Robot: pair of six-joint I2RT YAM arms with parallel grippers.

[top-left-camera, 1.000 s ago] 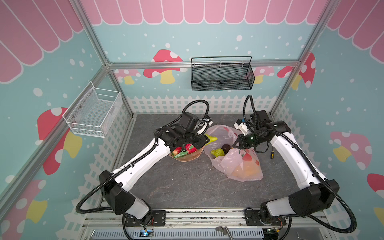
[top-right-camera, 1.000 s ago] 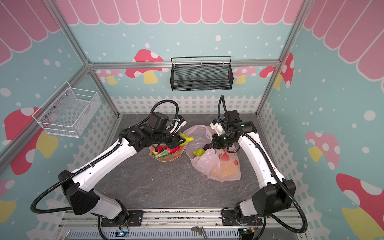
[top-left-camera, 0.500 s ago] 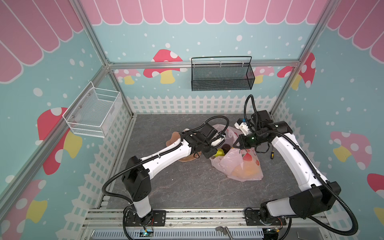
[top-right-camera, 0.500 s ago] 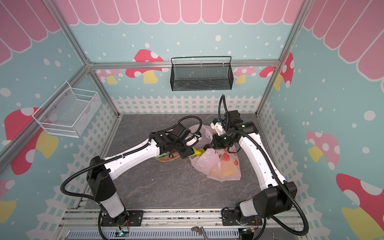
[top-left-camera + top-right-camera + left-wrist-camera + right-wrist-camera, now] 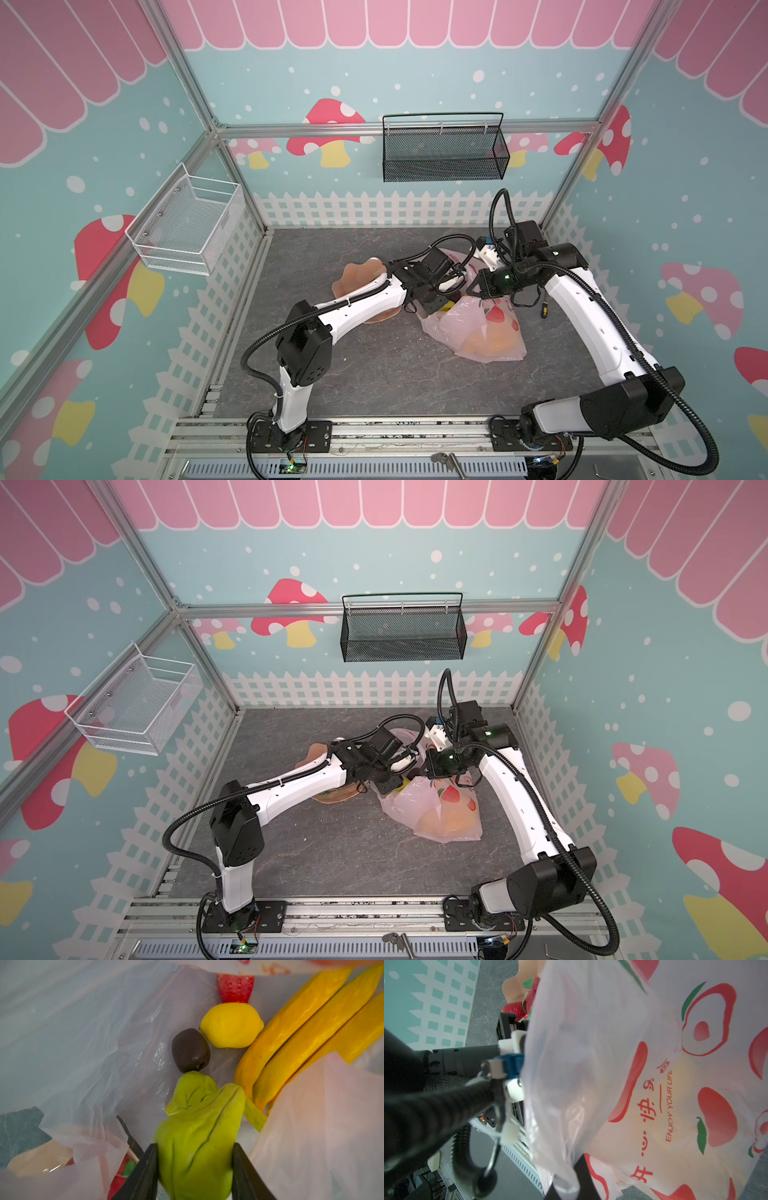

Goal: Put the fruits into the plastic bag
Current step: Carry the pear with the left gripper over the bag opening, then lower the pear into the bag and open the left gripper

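left gripper is clamping the yellow-green pear, one jaw on each side, inside the mouth of the plastic bag. another yellow-green fruit is pressing up against one dark brown fruit. just beside that, one yellow lemon-like fruit is lying. one banana bunch, three bananas showing, is lying alongside, all on the bag's film.

right gripper is pinching the bag's edge, jaws together on the film. an orange shape is showing through the bag's lower end. the film is blocking the right wrist view of the left gripper.

the left arm is covering part of the tan dish, just beside the bag. one red dragon fruit is sitting in it.

two baskets are hanging on the walls: one white basket, one black basket.
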